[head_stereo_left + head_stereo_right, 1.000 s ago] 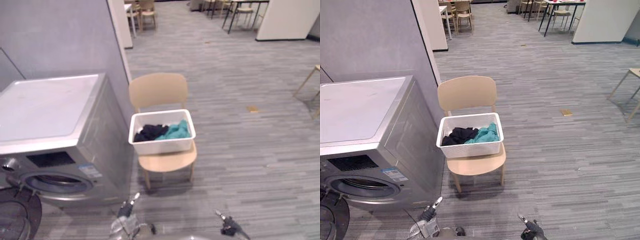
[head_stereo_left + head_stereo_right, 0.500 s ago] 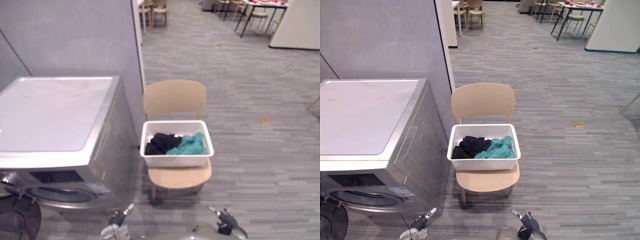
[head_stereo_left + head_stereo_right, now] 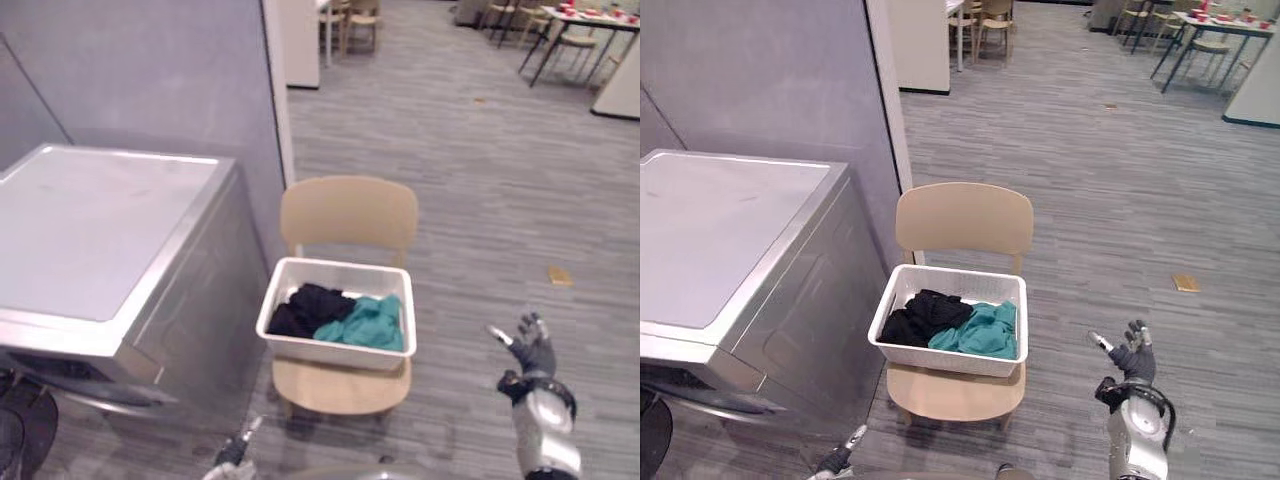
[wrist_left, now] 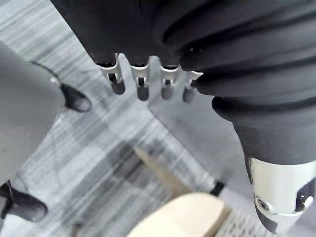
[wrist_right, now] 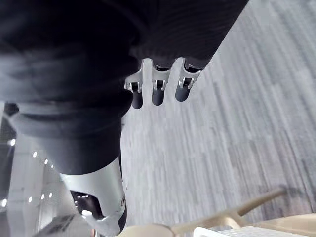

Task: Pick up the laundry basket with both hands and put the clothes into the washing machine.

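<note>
I see the white laundry basket (image 3: pixel 332 351) sitting on the seat of a pale wooden chair (image 3: pixel 348 214), which stands just beside the washing machine (image 3: pixel 100 230). Inside the basket lie a black garment (image 3: pixel 303 308) and a teal garment (image 3: pixel 366 322), touching each other, black nearer the machine. My right hand (image 3: pixel 531 346) is raised over the grey plank floor (image 3: pixel 480 200) to the right of the chair, clear of the basket, fingers spread and thumb out, holding nothing. My left hand (image 3: pixel 234 455) sits low at the bottom edge, in front of the chair and apart from it; from its wrist view the fingers (image 4: pixel 143 87) look straight and relaxed, with nothing between them.
</note>
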